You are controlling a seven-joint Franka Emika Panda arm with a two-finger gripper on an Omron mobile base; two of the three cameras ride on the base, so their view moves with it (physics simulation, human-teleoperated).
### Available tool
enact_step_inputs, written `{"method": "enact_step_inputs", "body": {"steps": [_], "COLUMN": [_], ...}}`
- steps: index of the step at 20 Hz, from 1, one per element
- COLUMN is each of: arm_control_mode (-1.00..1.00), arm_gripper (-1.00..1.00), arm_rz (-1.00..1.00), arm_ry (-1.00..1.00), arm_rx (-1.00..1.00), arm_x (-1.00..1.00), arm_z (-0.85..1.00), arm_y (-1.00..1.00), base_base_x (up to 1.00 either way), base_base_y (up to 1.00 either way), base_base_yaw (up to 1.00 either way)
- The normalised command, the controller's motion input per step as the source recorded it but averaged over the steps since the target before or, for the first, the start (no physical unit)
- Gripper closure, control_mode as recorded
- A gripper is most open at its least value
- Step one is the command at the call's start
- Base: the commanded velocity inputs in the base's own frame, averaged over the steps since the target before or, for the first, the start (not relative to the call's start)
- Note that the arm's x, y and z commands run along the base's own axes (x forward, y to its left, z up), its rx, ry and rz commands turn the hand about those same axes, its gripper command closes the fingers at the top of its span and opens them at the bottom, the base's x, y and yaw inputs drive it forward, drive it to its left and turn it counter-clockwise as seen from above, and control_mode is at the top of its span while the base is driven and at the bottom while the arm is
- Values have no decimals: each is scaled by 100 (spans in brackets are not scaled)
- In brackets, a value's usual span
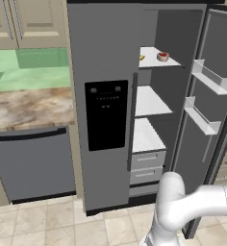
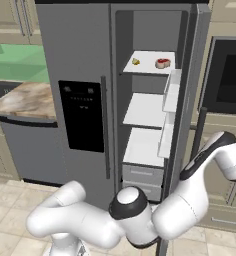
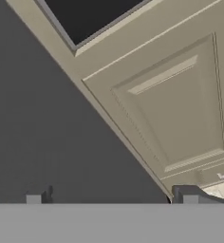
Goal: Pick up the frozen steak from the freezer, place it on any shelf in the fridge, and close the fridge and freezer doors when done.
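Steak (image 1: 163, 56) sits on the top white shelf (image 1: 156, 62) of the fridge (image 2: 150, 100), beside a small yellow item (image 2: 135, 61); placement looks done. Step in hand, by my reading: closing up. Dispenser door (image 1: 106, 110) is shut; plain door (image 1: 216, 110) stands open, white bins bare. Arm reaches round behind it (hand camera faces its grey outer face and beige cabinetry). Fingers (image 3: 190, 195) set wide, holding nothing. Next: push the door shut.

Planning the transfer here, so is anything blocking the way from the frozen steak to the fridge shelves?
No. The frozen steak already lies on the top shelf of the open fridge, and the freezer door, the one with the black dispenser panel, is shut across the freezer. It need not be opened.
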Motion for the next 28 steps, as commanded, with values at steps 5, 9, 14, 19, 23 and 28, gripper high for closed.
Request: {"method": "enact_step_inputs", "body": {"steps": [5,9,14,19,23,28], "arm_control_mode": [-100,-100,-100,-100,-100,-100], "arm_gripper": [-100,-100,-100,-100,-100,-100], "arm_rz": [0,0,0,0,0,0], "arm_ry": [0,0,-2,-8,-10,-10], "arm_rx": [4,4,5,3,4,6], "arm_x": [42,44,27,4,13,21], "arm_z": [0,0,0,0,0,0], "arm_y": [55,66,91,100,100,100], "base_base_x": [0,0,0,0,0,0], "base_base_y": [0,0,0,0,0,0], "base_base_yaw": [0,0,0,0,0,0]}}
